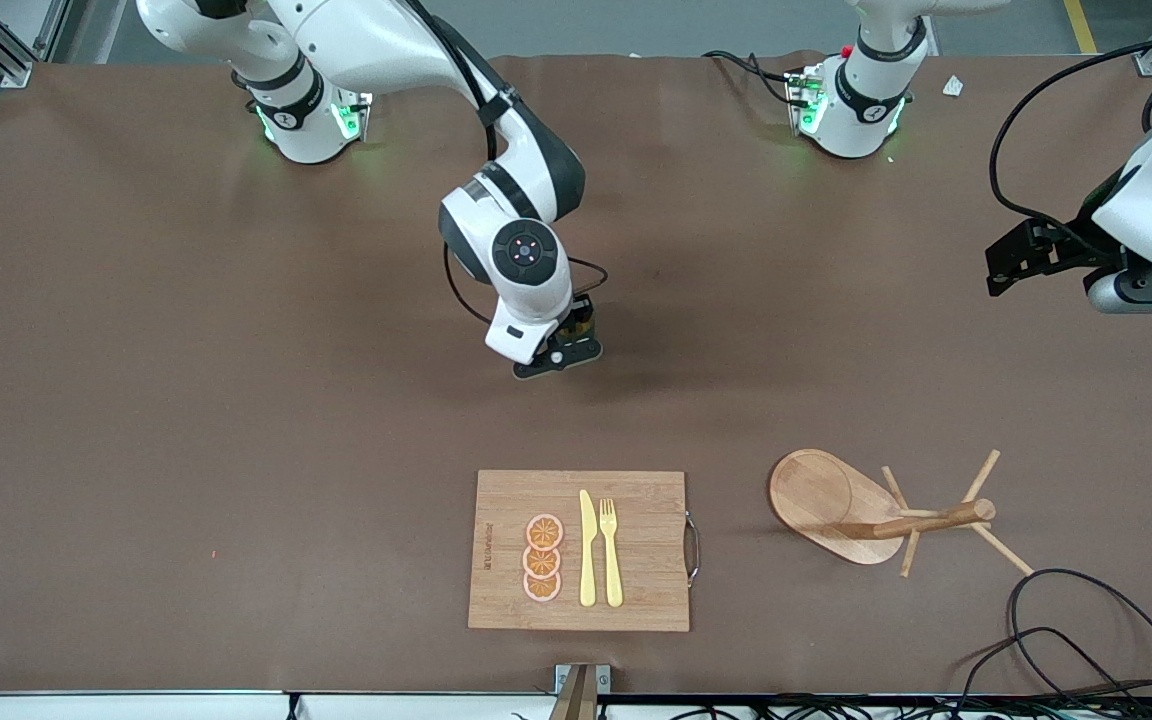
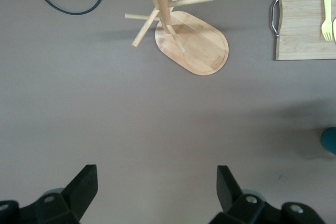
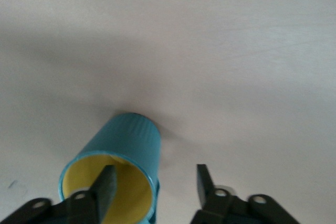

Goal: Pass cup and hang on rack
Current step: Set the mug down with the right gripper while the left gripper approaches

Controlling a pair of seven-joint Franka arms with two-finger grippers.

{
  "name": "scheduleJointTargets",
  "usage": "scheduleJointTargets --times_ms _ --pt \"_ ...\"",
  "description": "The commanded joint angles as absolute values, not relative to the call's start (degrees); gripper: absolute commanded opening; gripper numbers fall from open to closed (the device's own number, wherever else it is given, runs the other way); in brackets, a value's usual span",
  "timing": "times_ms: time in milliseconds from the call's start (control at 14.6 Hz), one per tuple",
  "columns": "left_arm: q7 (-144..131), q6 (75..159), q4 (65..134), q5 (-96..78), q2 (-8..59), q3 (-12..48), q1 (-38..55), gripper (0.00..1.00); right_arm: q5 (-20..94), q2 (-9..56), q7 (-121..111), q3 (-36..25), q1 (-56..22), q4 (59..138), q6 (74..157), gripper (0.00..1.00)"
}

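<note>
The teal cup point(image 3: 122, 150) with a yellow inside stands upright on the brown table near its middle. My right gripper point(image 3: 155, 178) is down at its rim, open. One finger point(image 3: 106, 182) is inside the cup and the other point(image 3: 203, 181) is outside, apart from the wall. In the front view my right gripper point(image 1: 564, 352) covers most of the cup. The wooden rack point(image 1: 826, 505) stands nearer the front camera, toward the left arm's end; it also shows in the left wrist view point(image 2: 197, 40). My left gripper point(image 2: 157, 182) is open and empty, waiting above the table's end point(image 1: 1016, 262).
A bamboo cutting board point(image 1: 636, 600) with orange slices point(image 1: 543, 557), a yellow knife point(image 1: 587, 550) and a yellow fork point(image 1: 611, 552) lies near the front edge, beside the rack. Black cables point(image 1: 1086, 640) loop on the table near the rack's pegs.
</note>
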State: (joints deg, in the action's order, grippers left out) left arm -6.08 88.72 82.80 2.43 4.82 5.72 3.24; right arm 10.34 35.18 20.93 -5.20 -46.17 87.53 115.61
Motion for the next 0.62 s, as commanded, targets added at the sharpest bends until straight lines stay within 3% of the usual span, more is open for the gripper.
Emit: scheduleJointTargets --times_ms 0,274,547 --pt "-10.26 88.68 81.65 1.93 5.45 6.06 5.69 1.00 11.95 28.15 18.72 -5.10 -41.33 88.68 108.13 1.00" --pt "-28.78 89.29 81.56 2.20 8.34 6.15 14.30 1.00 7.68 21.11 13.57 -5.36 -29.83 89.12 98.81 1.00" --pt "-44.70 95.96 81.56 2.37 12.47 6.15 20.90 1.00 3.43 16.88 -2.25 -5.27 -16.48 88.95 93.00 1.00"
